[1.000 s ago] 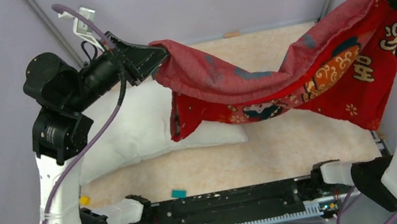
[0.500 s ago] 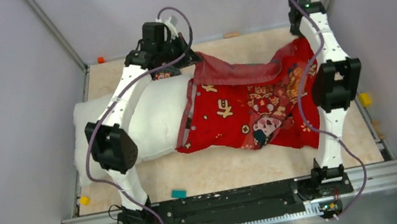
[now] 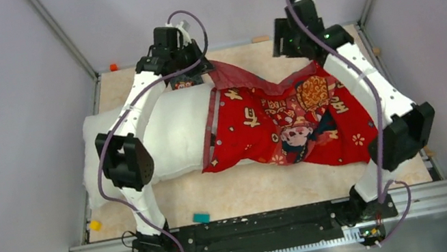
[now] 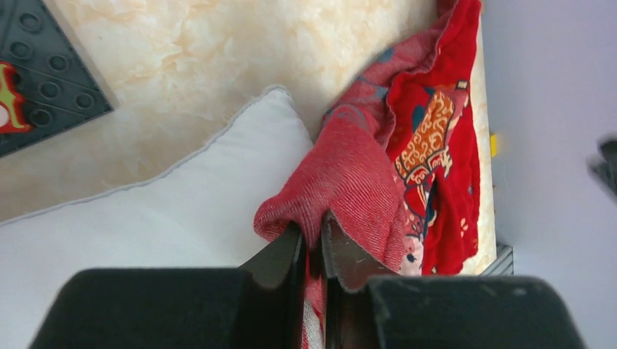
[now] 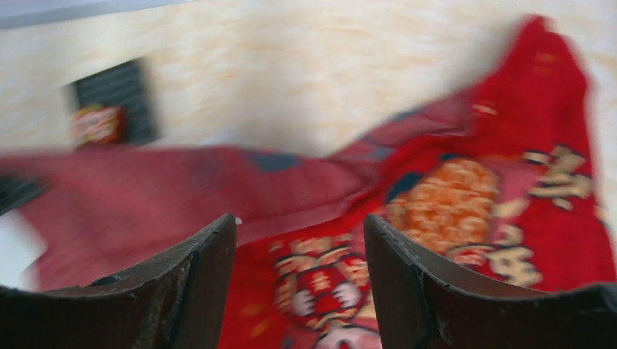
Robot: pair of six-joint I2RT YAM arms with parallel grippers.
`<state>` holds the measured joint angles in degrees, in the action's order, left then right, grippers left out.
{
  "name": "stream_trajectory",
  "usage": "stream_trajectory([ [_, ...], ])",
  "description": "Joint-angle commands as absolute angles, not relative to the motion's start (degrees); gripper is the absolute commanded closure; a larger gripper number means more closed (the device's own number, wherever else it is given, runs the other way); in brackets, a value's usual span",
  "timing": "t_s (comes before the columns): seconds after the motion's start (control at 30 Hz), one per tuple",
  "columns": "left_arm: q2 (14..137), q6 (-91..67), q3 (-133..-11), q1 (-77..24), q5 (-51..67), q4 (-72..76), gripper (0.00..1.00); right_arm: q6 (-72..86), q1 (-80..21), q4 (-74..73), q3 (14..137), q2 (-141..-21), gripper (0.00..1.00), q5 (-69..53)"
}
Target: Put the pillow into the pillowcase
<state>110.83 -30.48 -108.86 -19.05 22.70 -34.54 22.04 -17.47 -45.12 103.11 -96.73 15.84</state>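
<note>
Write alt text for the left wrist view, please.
The left tool pinches a bunched red edge of the pillowcase, right beside the white pillow. Beige marbled table lies beyond, with a dark studded plate at upper left.

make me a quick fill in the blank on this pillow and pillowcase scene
1. The left pincer pinches a fold of the ___ pillowcase.
2. The right pincer is ___, with nothing between its fingers.
3. The pillow's uncovered end lies on the robot's ___ side.
Missing words: red; open; left
</note>
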Motion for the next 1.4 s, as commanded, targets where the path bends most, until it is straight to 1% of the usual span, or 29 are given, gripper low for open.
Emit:
stream_trajectory([
  [0.0,106.08,-28.46,-109.33,-17.86,19.67,-31.26,0.82,21.35,-26.24,-36.74,97.37,-92.94,0.36,10.87],
  [0.07,106.23,-28.48,-109.95,-17.61,19.49,-31.18,0.82,20.55,-29.32,-34.15,96.17,-93.53,0.36,7.0],
  [0.1,106.55,-28.76,-110.23,-17.44,19.76,-30.99,0.83,20.3,-31.01,-34.11,96.01,-94.04,0.36,8.07],
  [0.17,108.1,-28.95,-112.18,-17.19,19.87,-31.57,0.86,20.27,-33.25,-36.99,95.58,-95.42,0.35,13.83],
  [0.23,109.31,-29.21,-113.92,-17.23,20.18,-31.97,0.87,23.01,-32.68,-39.39,93.26,-95.07,0.35,18.7],
  [0.3,109.16,-29.2,-113.53,-17.42,21.3,-32.11,0.82,25.34,-30.49,-39.47,88.15,-91.74,0.35,22.05],
  [0.33,108.4,-28.47,-112.61,-17.86,21.05,-32.13,0.76,26.73,-28.67,-39.07,85.13,-89.29,0.34,22.71],
  [0.37,107.2,-27.72,-111.45,-18.23,20.15,-32.12,0.67,28.07,-26.48,-38.46,81.54,-87.03,0.34,22.58],
  [0.43,103.68,-26.61,-107.39,-18.59,18.29,-31.06,0.43,29.82,-22.72,-37.25,73.78,-82.62,0.34,23.52],
  [0.5,100.02,-25.84,-104.01,-18.76,16.78,-30.17,0.23,30.82,-19.92,-36.53,68.52,-79.93,0.32,24.18],
  [0.53,98.38,-25.25,-103.03,-18.92,15.81,-30.52,0.08,31.24,-18.83,-36.43,66.62,-79.44,0.32,24.36],
  [0.57,96.76,-24.74,-102.0,-19.08,15.02,-31.17,0.04,31.47,-18.16,-35.96,64.75,-79.22,0.32,24.8],
  [0.63,93.09,-23.96,-98.43,-19.87,13.73,-31.46,0.01,32.13,-16.49,-34.98,61.13,-79.61,0.31,25.05],
  [0.83,79.6,-22.13,-83.01,-27.0,6.78,-32.66,0.01,34.05,-13.48,-28.79,52.69,-83.95,0.31,24.27],
  [0.87,76.54,-21.77,-78.25,-31.06,4.06,-33.94,0.01,34.29,-12.52,-27.44,51.41,-86.01,0.31,25.0],
  [0.9,75.22,-21.69,-76.3,-32.67,3.24,-34.15,0.01,34.32,-12.01,-26.27,50.81,-86.68,0.31,24.97],
  [1.03,74.2,-23.47,-71.19,-37.71,2.44,-34.05,0.01,34.21,-9.26,-22.21,49.72,-90.53,0.32,22.17],
  [1.07,74.4,-23.82,-70.26,-38.97,1.58,-33.94,0.02,34.19,-9.08,-21.87,49.97,-91.86,0.34,21.99],
  [1.13,75.16,-24.48,-69.3,-40.86,0.58,-33.49,0.07,34.12,-8.46,-21.92,50.63,-93.88,0.4,22.37],
  [1.2,76.26,-24.93,-69.1,-42.85,-1.74,-33.15,0.18,33.67,-7.16,-22.18,50.84,-94.78,0.51,22.85],
  [1.23,77.02,-25.03,-69.39,-43.94,-2.6,-33.06,0.24,33.29,-6.21,-22.54,50.88,-94.78,0.62,23.49],
  [1.27,77.86,-25.05,-69.8,-45.01,-3.38,-33.05,0.38,32.85,-5.23,-23.11,50.91,-94.63,0.73,24.19],
  [1.33,79.38,-25.05,-70.87,-46.63,-3.0,-32.82,0.59,32.03,-3.09,-24.62,51.29,-93.93,0.95,26.3],
  [1.37,80.57,-25.16,-71.74,-47.36,-2.1,-32.75,0.71,31.73,-1.44,-25.53,51.59,-93.55,1.0,27.39],
])
